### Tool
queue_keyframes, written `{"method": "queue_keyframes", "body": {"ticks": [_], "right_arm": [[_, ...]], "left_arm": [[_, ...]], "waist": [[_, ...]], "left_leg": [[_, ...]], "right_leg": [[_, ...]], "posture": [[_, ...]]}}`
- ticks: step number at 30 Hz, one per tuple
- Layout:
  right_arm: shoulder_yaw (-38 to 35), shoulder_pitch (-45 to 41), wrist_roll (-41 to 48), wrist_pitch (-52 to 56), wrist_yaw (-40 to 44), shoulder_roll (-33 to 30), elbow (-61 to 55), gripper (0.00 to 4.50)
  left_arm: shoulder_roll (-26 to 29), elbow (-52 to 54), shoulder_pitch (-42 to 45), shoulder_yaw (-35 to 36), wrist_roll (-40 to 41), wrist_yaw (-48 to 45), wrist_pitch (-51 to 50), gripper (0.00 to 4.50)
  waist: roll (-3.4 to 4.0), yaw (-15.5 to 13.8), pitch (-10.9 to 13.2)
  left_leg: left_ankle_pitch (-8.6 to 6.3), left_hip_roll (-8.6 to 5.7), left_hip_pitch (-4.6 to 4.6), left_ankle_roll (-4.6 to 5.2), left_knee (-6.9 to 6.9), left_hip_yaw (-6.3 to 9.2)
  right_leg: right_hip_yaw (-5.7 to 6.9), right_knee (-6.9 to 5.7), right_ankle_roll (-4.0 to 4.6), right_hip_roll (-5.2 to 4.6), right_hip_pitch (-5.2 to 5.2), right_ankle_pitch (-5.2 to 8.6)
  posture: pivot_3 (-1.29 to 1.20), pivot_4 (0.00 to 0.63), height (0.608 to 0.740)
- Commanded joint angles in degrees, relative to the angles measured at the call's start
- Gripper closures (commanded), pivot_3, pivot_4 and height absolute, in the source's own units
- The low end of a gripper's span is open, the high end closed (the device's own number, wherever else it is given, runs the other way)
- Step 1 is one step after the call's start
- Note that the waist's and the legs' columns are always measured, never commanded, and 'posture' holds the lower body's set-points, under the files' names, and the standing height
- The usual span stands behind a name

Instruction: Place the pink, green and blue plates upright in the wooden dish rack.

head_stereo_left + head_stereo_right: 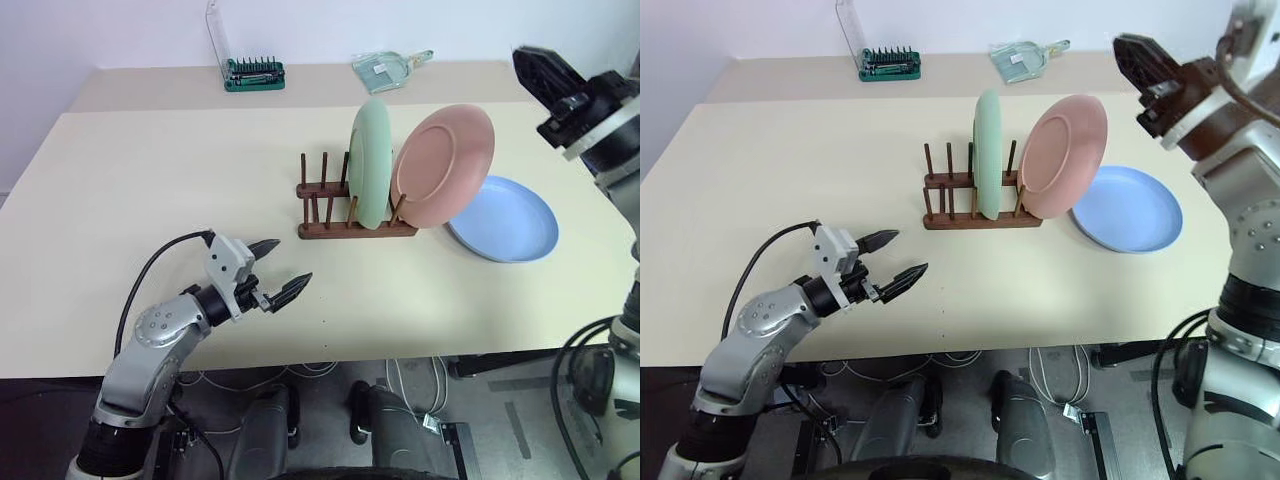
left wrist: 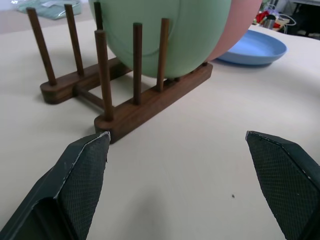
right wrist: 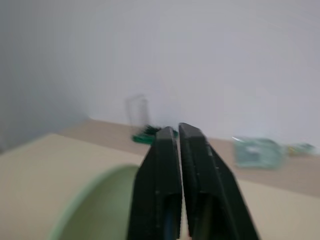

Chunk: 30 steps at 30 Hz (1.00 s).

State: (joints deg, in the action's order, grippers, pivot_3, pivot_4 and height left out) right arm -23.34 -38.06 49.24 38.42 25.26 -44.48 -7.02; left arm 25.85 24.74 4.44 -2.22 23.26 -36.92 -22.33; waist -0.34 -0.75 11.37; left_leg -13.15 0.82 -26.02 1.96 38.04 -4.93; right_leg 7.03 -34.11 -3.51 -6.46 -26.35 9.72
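On the table (image 1: 150, 200), the wooden dish rack (image 1: 340, 222) holds the green plate (image 1: 368, 165) and pink plate (image 1: 442, 165) upright; the blue plate (image 1: 505, 220) lies flat just beside it. Left gripper (image 1: 280, 270) spread wide, empty; right gripper (image 1: 530, 68) clenched, empty.

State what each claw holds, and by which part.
Nothing. The left claw is open above the table; the right claw is shut on nothing, raised clear of the plates.

Matt plates, dark wood, textured black pads

The wooden dish rack (image 1: 345, 205) looks smooth, dark-stained and faintly satin; the green plate (image 1: 370, 160), pink plate (image 1: 445, 165) and blue plate (image 1: 510, 220) appear smooth matt plastic; the left gripper (image 2: 177, 185) has finely cross-hatched pads (image 2: 82, 182); the table (image 1: 150, 200) is matt beige.
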Motion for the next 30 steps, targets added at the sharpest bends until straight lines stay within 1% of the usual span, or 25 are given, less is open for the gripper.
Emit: {"method": "queue_keyframes", "body": {"ticks": [1, 2, 4, 6, 7, 8, 10, 11, 14, 15, 17, 18, 19, 21, 24, 27, 30], "right_arm": [[-3.0, 0.5, -2.6, -2.1, 0.6, -2.3, 0.1, 4.49], [-3.0, 0.5, -2.9, -2.1, 0.7, -2.3, 0.2, 4.49], [-2.1, 7.1, -8.4, -3.8, 4.2, -5.8, 1.7, 4.49], [0.9, 14.4, -15.3, -7.6, 8.6, -9.6, 3.2, 4.49], [1.9, 16.3, -17.2, -9.1, 9.9, -10.6, 3.7, 4.49], [2.9, 18.4, -19.0, -10.1, 11.2, -11.5, 4.7, 4.25], [4.5, 21.3, -22.1, -11.4, 13.4, -12.9, 6.6, 3.61], [5.4, 22.9, -23.4, -12.0, 14.8, -13.6, 6.9, 3.18], [7.6, 26.7, -26.2, -13.6, 19.4, -15.1, 6.5, 1.65], [8.4, 27.3, -26.9, -14.1, 20.3, -15.0, 6.8, 1.10], [9.0, 27.4, -28.0, -14.6, 21.3, -14.7, 7.3, 0.16], [9.0, 27.4, -28.4, -14.8, 21.6, -14.5, 7.4, 0.02], [9.4, 27.1, -28.6, -14.7, 21.8, -13.9, 7.7, 0.02], [12.7, 27.4, -30.8, -15.0, 22.7, -13.2, 8.7, 0.02], [16.9, 26.1, -36.0, -16.8, 20.0, -11.1, 11.8, 0.02], [18.5, 25.5, -38.3, -18.1, 19.5, -9.9, 14.0, 0.02], [19.4, 25.5, -40.6, -21.0, 19.2, -9.1, 16.1, 0.82]], "left_arm": [[-0.3, 0.9, 1.1, -0.8, 0.9, -0.6, -0.5, 0.00], [-0.3, 0.9, 1.1, -0.8, 0.9, -0.7, -0.5, 0.00], [-0.6, 0.7, 2.5, -1.3, 0.8, -0.6, -1.1, 0.00], [-0.9, 0.9, 3.4, -1.8, 0.9, -0.3, -1.9, 0.00], [-1.0, 1.0, 3.6, -1.9, 0.9, -0.2, -2.2, 0.00], [-1.1, 1.3, 3.8, -1.9, 1.0, -0.1, -2.6, 0.00], [-1.2, 1.7, 4.1, -1.9, 1.0, 0.1, -3.2, 0.00], [-1.2, 1.9, 4.2, -1.8, 1.1, 0.1, -3.5, 0.00], [-1.2, 2.4, 4.2, -1.5, 1.2, 0.2, -4.2, 0.00], [-1.2, 2.5, 4.1, -1.4, 1.3, 0.3, -4.3, 0.00], [-1.2, 2.6, 4.1, -1.4, 1.4, 0.3, -4.5, 0.00], [-1.2, 2.7, 4.1, -1.4, 1.4, 0.3, -4.6, 0.00], [-1.2, 2.8, 4.0, -1.3, 1.5, 0.4, -4.6, 0.00], [-1.1, 3.0, 3.8, -1.3, 1.5, 0.6, -4.6, 0.00], [-1.0, 3.3, 3.4, -1.1, 1.6, 0.8, -4.6, 0.00], [-1.0, 3.5, 3.1, -1.1, 1.5, 0.9, -4.5, 0.00], [-1.0, 3.5, 2.9, -1.1, 1.5, 1.0, -4.4, 0.00]], "waist": [[0.01, 0.1, 0.0], [0.01, 0.1, 0.0], [0.01, -0.3, 0.0], [-0.02, -1.2, 0.0], [-0.02, -1.5, 0.0], [-0.01, -1.5, 0.0], [0.03, -1.4, -0.1], [0.05, -1.3, -0.1], [0.08, -1.4, -0.1], [0.08, -1.3, -0.1], [0.08, -1.3, -0.1], [0.08, -1.4, -0.1], [0.08, -1.4, -0.1], [0.06, -1.4, -0.1], [0.05, -1.4, -0.1], [0.07, -1.3, -0.1], [0.06, -1.4, -0.1]], "left_leg": [[0.00, 0.00, 0.00, 0.00, 0.00, 0.00], [0.00, 0.00, 0.01, 0.00, 0.00, 0.00], [0.00, 0.01, 0.02, 0.01, 0.00, 0.00], [0.00, 0.00, 0.01, 0.01, 0.02, 0.07], [0.00, -0.01, 0.01, 0.02, 0.03, 0.02], [-0.02, -0.05, 0.01, 0.05, 0.04, -0.02], [-0.04, -0.05, 0.01, 0.08, 0.09, -0.10], [-0.03, -0.05, 0.02, 0.09, 0.10, -0.12], [-0.03, -0.01, 0.07, 0.08, 0.10, -0.12], [-0.03, 0.01, 0.11, 0.08, 0.10, -0.11], [-0.04, 0.02, 0.17, 0.08, 0.10, -0.13], [-0.04, 0.02, 0.17, 0.08, 0.10, -0.13], [-0.03, 0.01, 0.17, 0.07, 0.10, -0.13], [-0.04, 0.01, 0.17, 0.07, 0.11, -0.13], [-0.04, 0.01, 0.17, 0.07, 0.11, -0.12], [-0.04, 0.00, 0.17, 0.07, 0.12, -0.14], [-0.03, 0.00, 0.37, 0.07, 0.12, -0.16]], "right_leg": [[0.00, 0.00, 0.00, 0.00, 0.00, 0.00], [0.00, 0.00, 0.00, 0.01, 0.00, 0.00], [-0.01, -0.01, -0.01, 0.02, 0.00, 0.00], [0.08, 0.02, -0.01, 0.01, 0.11, 0.02], [0.06, 0.06, -0.03, -0.01, 0.11, 0.03], [0.03, 0.06, -0.04, -0.04, 0.10, 0.03], [-0.03, 0.06, -0.10, -0.05, 0.09, 0.00], [-0.06, 0.03, -0.12, -0.05, 0.06, -0.01], [-0.07, -0.01, -0.13, 0.00, 0.05, 0.00], [-0.07, -0.02, -0.13, 0.02, 0.08, 0.00], [-0.09, -0.01, -0.13, 0.02, 0.12, 0.00], [-0.10, -0.01, -0.12, 0.02, 0.13, 0.00], [-0.10, -0.01, -0.12, 0.02, 0.12, 0.00], [-0.10, 0.00, -0.12, 0.02, 0.14, 0.00], [-0.09, 0.02, -0.12, 0.02, 0.16, 0.00], [-0.10, -0.01, -0.11, 0.01, 0.14, 0.00], [-0.13, 0.00, -0.12, 0.02, 0.33, 0.00]], "posture": [[0.00, 0.150, 0.740], [0.00, 0.150, 0.740], [0.00, 0.150, 0.740], [0.00, 0.150, 0.740], [0.00, 0.150, 0.740], [0.00, 0.150, 0.740], [0.00, 0.150, 0.740], [0.00, 0.150, 0.740], [0.00, 0.150, 0.740], [0.00, 0.150, 0.740], [0.00, 0.150, 0.740], [0.00, 0.150, 0.740], [0.00, 0.150, 0.740], [0.00, 0.150, 0.740], [0.00, 0.150, 0.740], [0.00, 0.150, 0.740], [0.00, 0.150, 0.740]]}}
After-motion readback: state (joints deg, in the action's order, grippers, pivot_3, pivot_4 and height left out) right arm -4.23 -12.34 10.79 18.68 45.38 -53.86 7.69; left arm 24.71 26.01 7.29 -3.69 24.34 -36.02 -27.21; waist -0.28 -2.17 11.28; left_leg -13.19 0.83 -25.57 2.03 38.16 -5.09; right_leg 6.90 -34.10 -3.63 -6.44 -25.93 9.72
